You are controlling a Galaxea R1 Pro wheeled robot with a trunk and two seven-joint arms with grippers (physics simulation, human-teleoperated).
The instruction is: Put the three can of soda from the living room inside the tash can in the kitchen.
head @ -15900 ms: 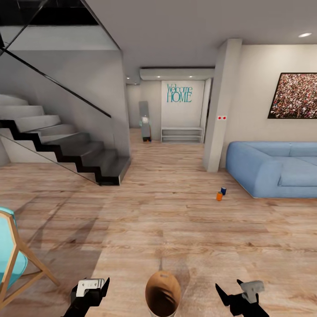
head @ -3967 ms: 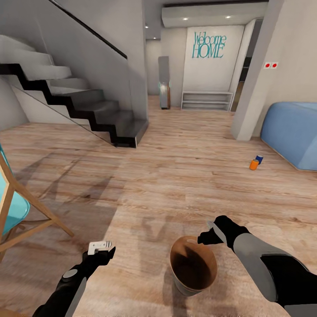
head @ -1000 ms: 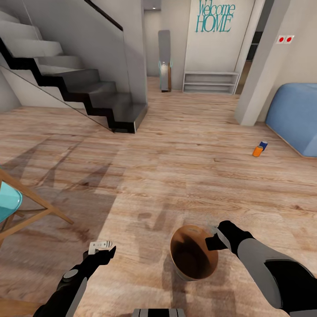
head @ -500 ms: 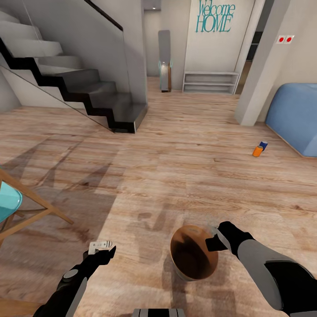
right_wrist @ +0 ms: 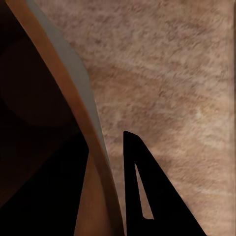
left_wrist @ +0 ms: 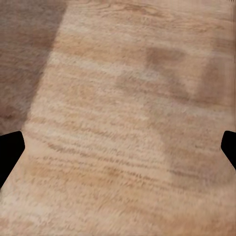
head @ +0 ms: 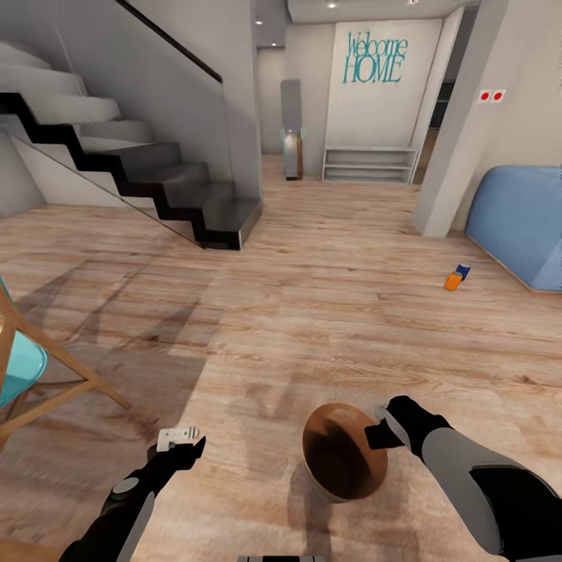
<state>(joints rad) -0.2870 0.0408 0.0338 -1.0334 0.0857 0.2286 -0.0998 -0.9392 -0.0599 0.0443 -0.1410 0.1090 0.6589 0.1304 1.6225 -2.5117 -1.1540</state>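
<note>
The right pincer (head: 378, 425) is pinching the rim of the round copper-brown bin (head: 343, 462); the left pincer (head: 181, 442) is hanging wide open and empty. Orange and dark blue soda cans (head: 457, 278) are standing well ahead. That thin-edge grip risks the bin slipping or tipping.

Our right hand (head: 378, 425) pinches the rim of the copper-brown trash can (head: 343, 460), one finger inside and one outside; its dark glossy interior faces up. Well ahead, an orange soda can (head: 453, 282) and a blue soda can (head: 463, 271) stand touching on the floor (head: 312, 328) near the blue sofa (head: 519, 222).
</note>
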